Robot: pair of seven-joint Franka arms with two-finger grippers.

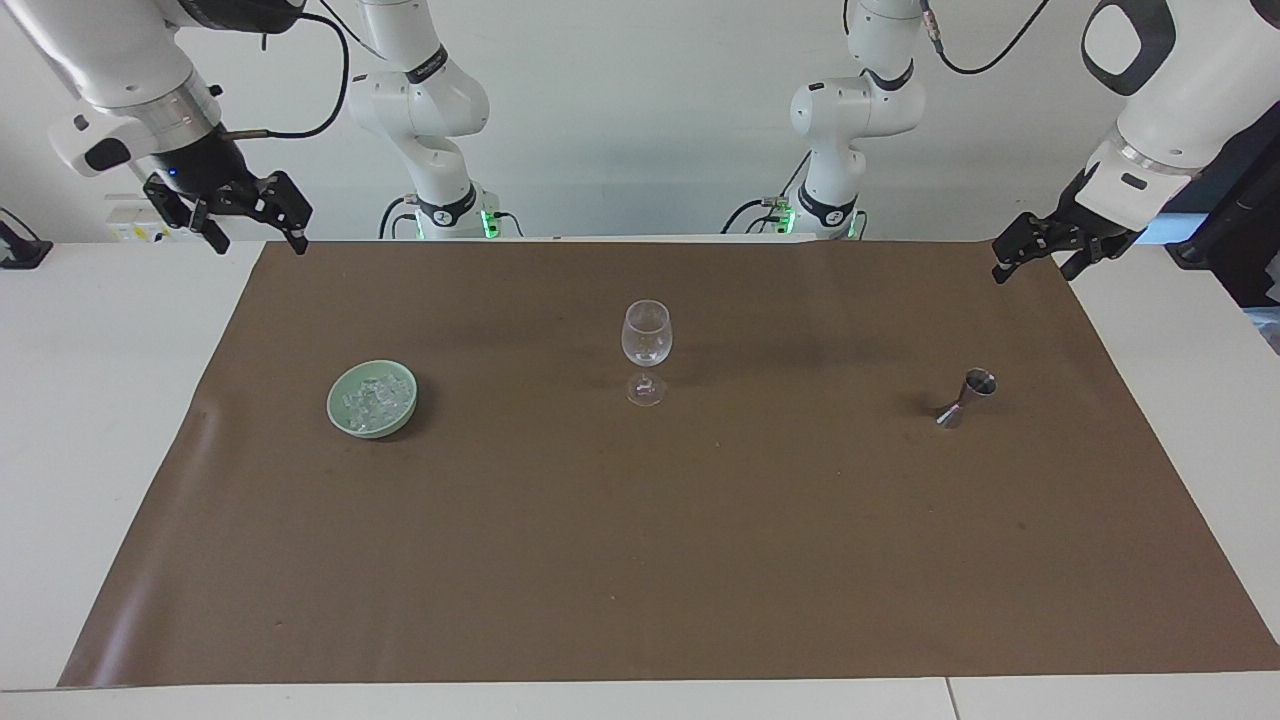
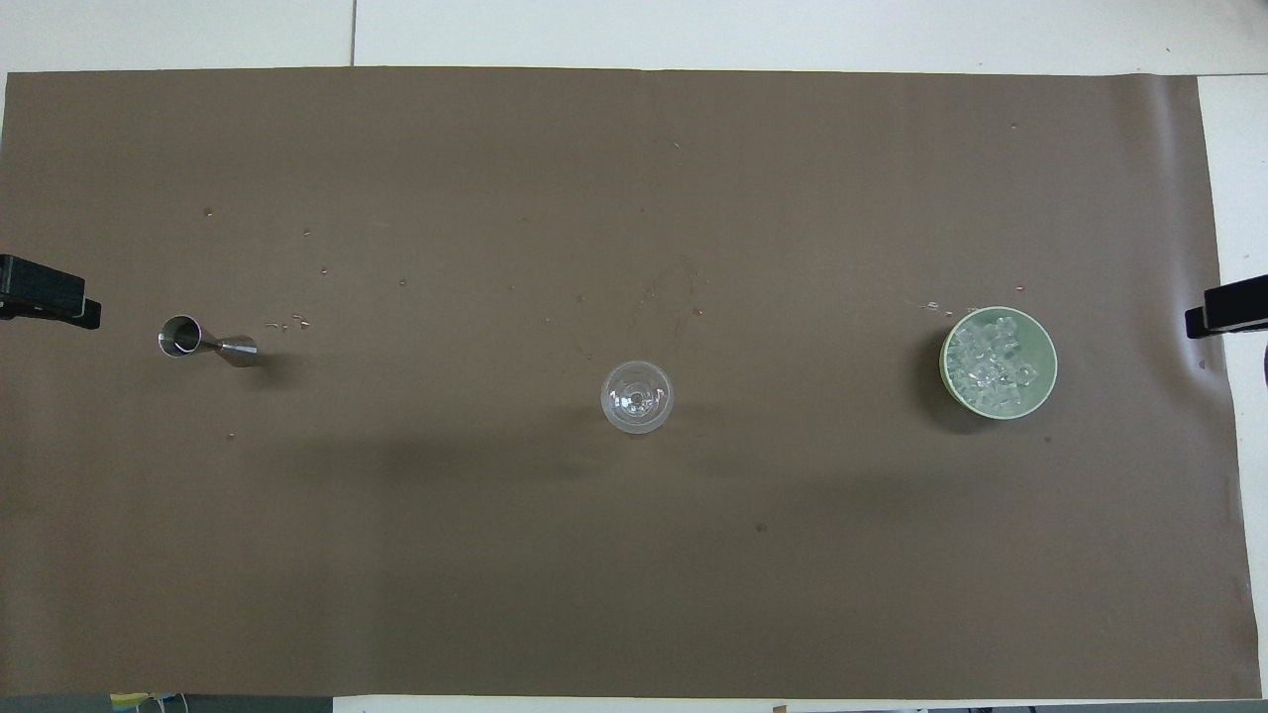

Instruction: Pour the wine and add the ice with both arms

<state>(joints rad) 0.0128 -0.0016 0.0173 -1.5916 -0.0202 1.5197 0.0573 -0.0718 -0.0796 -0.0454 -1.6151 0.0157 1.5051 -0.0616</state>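
A clear wine glass [image 1: 646, 335] [image 2: 636, 396] stands upright mid-mat and looks empty. The ice [image 1: 372, 398] [image 2: 991, 364] is a heap of clear chunks in a pale green bowl [image 1: 335, 410] [image 2: 1048, 381] toward the right arm's end. A steel jigger [image 1: 968, 395] [image 2: 198, 340] stands toward the left arm's end; wine does not show, and I cannot tell what the jigger holds. My right gripper [image 1: 253, 238] [image 2: 1226, 309] hangs open by the middle of the mat's right edge, apart from the bowl. By the middle of the left edge my left gripper [image 1: 1033, 268] [image 2: 45, 300] is open and holds nothing.
A brown mat [image 1: 640, 550] covers most of the white table [image 1: 100, 400]. Two smaller white arm bases [image 1: 440, 205] [image 1: 825, 200] stand at the table's robot-side edge. A few tiny specks [image 2: 292, 323] lie beside the jigger.
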